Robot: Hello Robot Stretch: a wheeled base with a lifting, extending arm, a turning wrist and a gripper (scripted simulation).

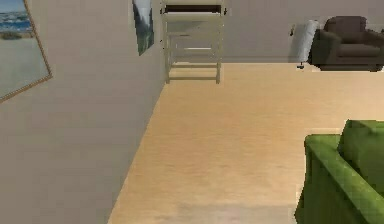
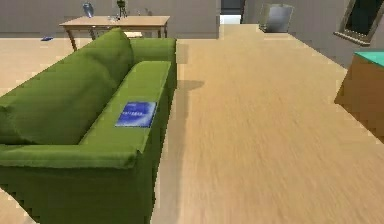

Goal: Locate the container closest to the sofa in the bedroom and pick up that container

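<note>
A long green sofa [image 2: 90, 110] stretches along the arm side view's left, with a flat blue book-like thing [image 2: 135, 113] lying on its seat. Its green end [image 1: 345, 175] also fills the forward view's bottom right corner. Behind the sofa stands a light wooden table [image 2: 115, 24] with a few small items on top, among them a small bluish thing [image 2: 89, 10] and a dark one [image 2: 121, 8]; their shapes are too small to name.
A grey wall [image 1: 70, 130] with framed pictures [image 1: 143, 25] runs down the forward view's left. A pale wooden shelf unit [image 1: 193, 40] stands at the far end, a dark armchair [image 1: 350, 42] at the far right. Bare wood floor [image 2: 260, 130] lies between; a wooden cabinet [image 2: 365, 90] sits at the right edge.
</note>
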